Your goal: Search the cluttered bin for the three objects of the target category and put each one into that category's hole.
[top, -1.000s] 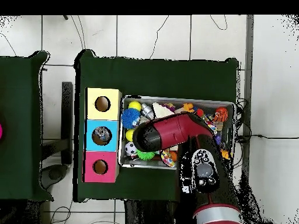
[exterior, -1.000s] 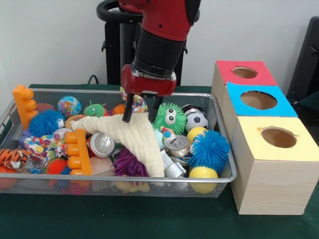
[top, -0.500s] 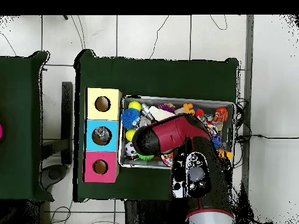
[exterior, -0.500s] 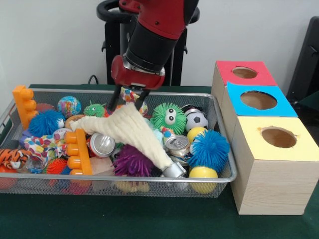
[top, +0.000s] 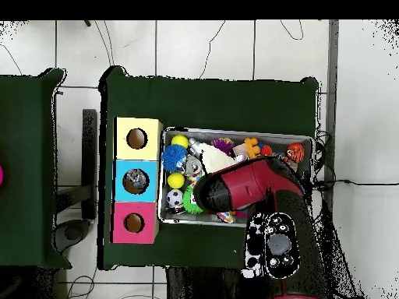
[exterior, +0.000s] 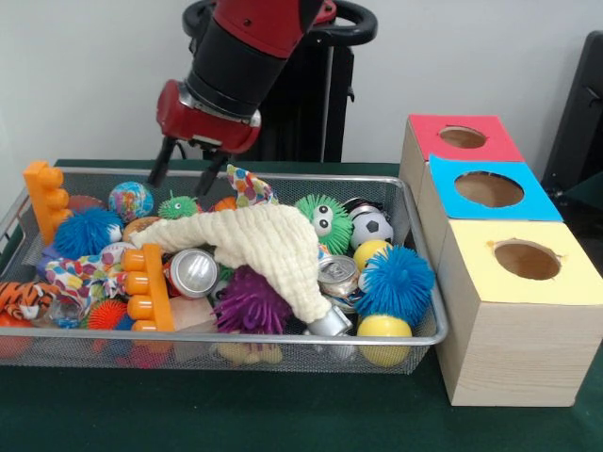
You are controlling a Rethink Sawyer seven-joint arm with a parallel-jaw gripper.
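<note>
My gripper [exterior: 178, 185] hangs open and empty above the far left part of the wire bin [exterior: 419, 282], just over a small green spiky ball [exterior: 177, 208]. A cream cloth [exterior: 259, 241] lies draped across the middle of the clutter, to the right of the gripper and apart from it. Silver cans [exterior: 193, 273] [exterior: 336, 276] [exterior: 330, 323] lie round the cloth. Right of the bin stand three boxes, each with a hole: red [exterior: 463, 137], blue [exterior: 488, 189], yellow [exterior: 527, 260]. In the overhead view the arm [top: 238, 187] covers the gripper and the bin's middle.
The bin also holds blue fuzzy balls [exterior: 85, 232] [exterior: 396, 281], a purple one [exterior: 249, 303], a green one with eyes [exterior: 323, 221], a soccer ball [exterior: 371, 226], yellow balls [exterior: 384, 330], orange plastic toys [exterior: 47, 198] [exterior: 147, 287] and a striped tiger toy [exterior: 23, 299].
The gripper let go of the cream cloth, rose and swung left in the front view. The cloth dropped back and now lies flatter over the clutter.
</note>
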